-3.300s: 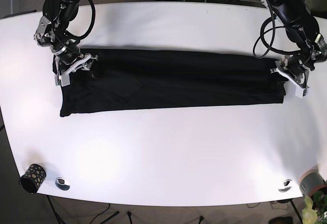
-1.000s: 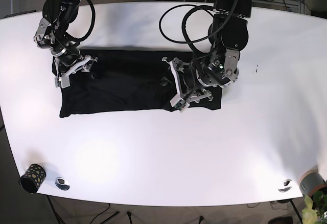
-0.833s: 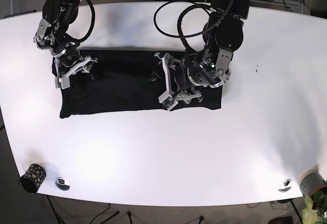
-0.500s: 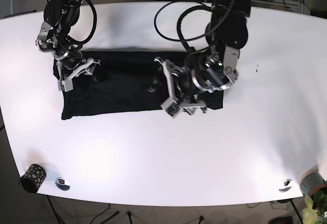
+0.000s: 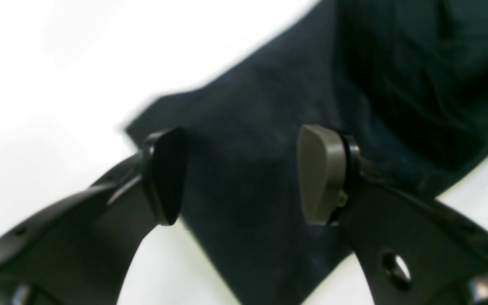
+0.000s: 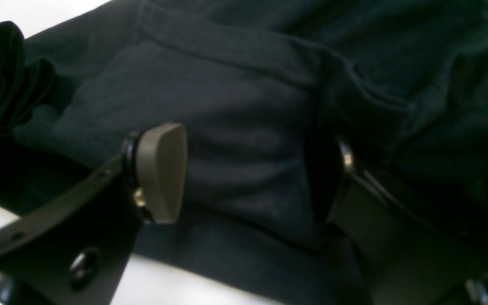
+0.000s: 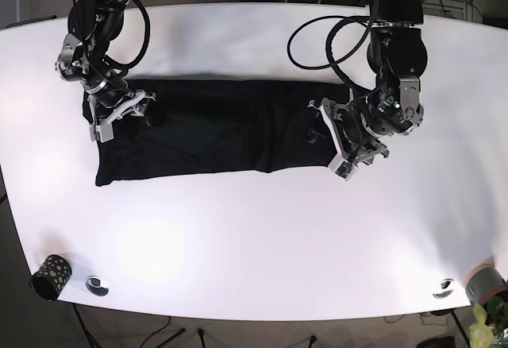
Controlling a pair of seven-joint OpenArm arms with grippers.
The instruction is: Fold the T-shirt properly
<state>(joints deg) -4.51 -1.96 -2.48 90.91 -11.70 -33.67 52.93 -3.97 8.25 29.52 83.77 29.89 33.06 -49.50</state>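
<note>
T-shirt (image 7: 214, 129) lies as a dark band across the upper middle of the white table (image 7: 262, 237), running from the right gripper (image 7: 115, 110) at one end to the left gripper (image 7: 343, 137) at the other.

Risks, as judged from this state:
- The end under the left gripper looks doubled over and short. With nothing gripping it, the layer may spring back or lie skewed, leaving uneven edges.
- The bunched fabric beside the right gripper, seen in the right wrist view as a crumpled lump (image 6: 2, 76), could be pressed into the fold as a lasting crease if it is not smoothed first.
- A sideways drag by either arm could pull the whole garment along the smooth table instead of folding it.

End effectors:
- Left gripper (image 5: 244, 173): jaws wide apart, straddling the cloth near its corner, clamping nothing. Whether the tips touch the fabric cannot be told; the view is blurred.
- Right gripper (image 6: 248, 173): jaws likewise spread, with a ridge of fabric between them but not pinched; one finger (image 6: 161, 171) stands clear of the ridge.
</note>
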